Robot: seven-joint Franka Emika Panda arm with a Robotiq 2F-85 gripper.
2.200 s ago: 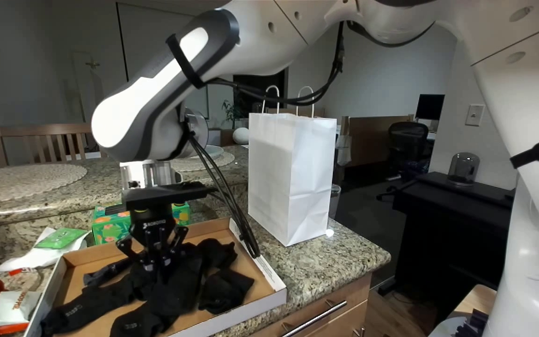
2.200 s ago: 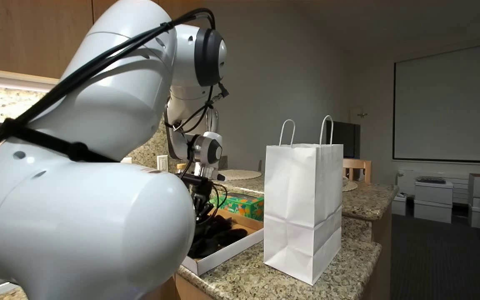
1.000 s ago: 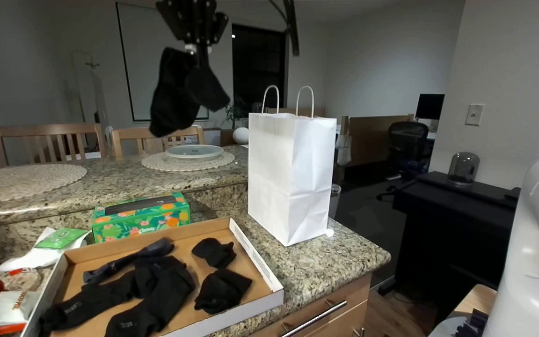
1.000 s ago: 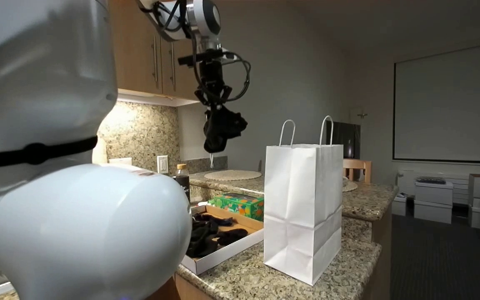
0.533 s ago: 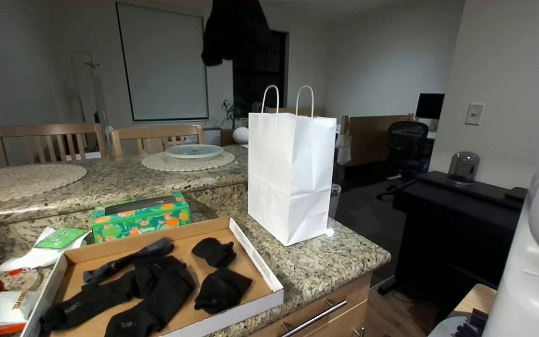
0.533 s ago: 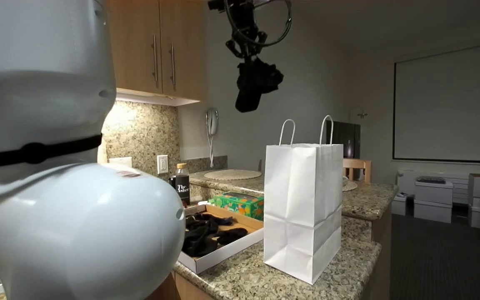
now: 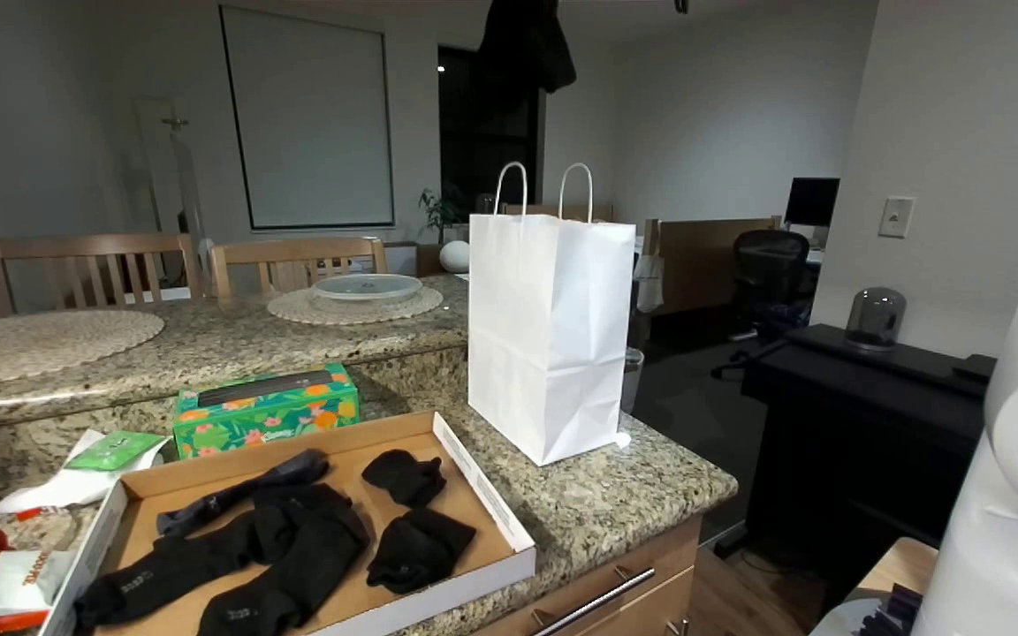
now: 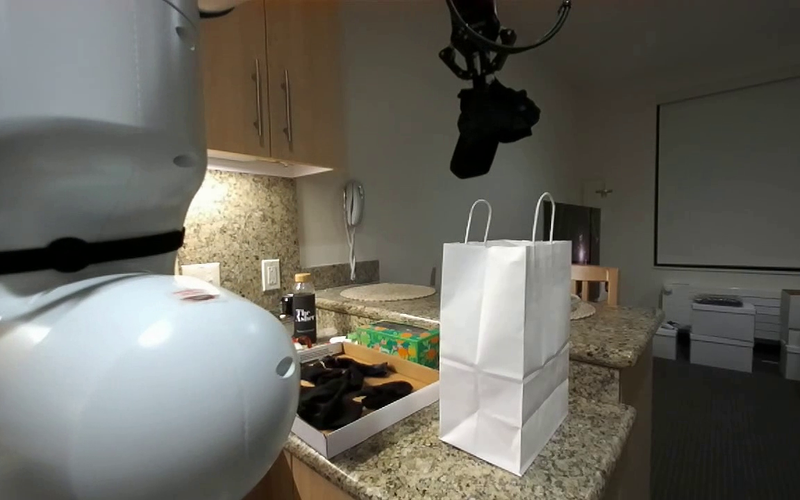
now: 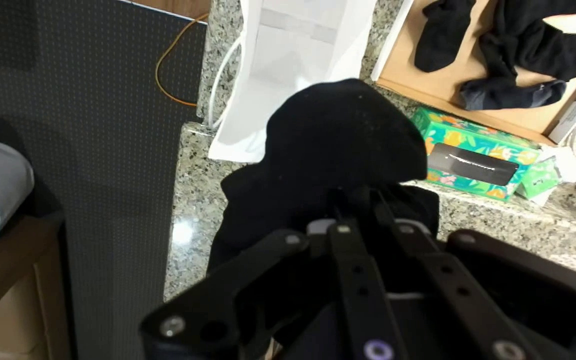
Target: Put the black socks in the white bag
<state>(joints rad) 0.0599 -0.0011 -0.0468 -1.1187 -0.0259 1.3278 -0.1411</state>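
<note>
High above the worktop (image 7: 624,495), the jaws are closed on a bunched black sock (image 8: 494,128), pinching an upper fold so that cloth droops to both sides; whether it is one sock or a rolled pair, I cannot tell. It looks soft, light and limp, and the knit should grip well, so a firm squeeze ought to do no harm. Lower down and apart from it, the white bag (image 8: 483,333) stands upright; in the wrist view the sock hides part of the rim, so I cannot judge whether it hangs squarely over the opening. Loose cloth may snag on the loop handles (image 7: 576,164), and thin paper could crumple or tip if brushed. Beside the bag, a shallow cardboard tray (image 7: 460,495) holds more black socks (image 7: 315,539): overlapping ones probably lift best by a raised fold, while the short ones (image 7: 403,475) invite a grip across the middle.
</note>
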